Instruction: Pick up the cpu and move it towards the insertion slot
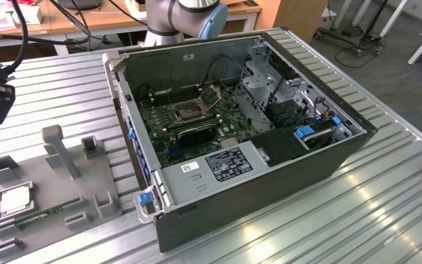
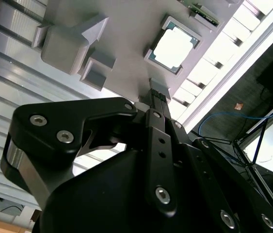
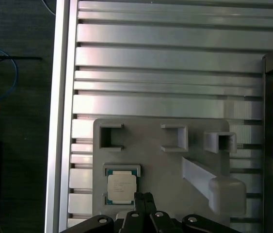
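Hovering over the flat grey plastic holder tray [image 3: 151, 162], the black fingers [image 3: 139, 201] sit pressed together, empty, just beside the silvery-topped square cpu [image 3: 121, 185] lying in its recess.

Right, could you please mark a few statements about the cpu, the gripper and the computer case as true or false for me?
1. The cpu lies on the grey fixture tray. True.
2. The gripper holds the cpu. False: it is shut on nothing, and the cpu lies free on the tray.
3. The insertion slot sits inside the open computer case. True.
4. The memory stick is plugged in inside the case. False: it lies on the tray beside the cpu.
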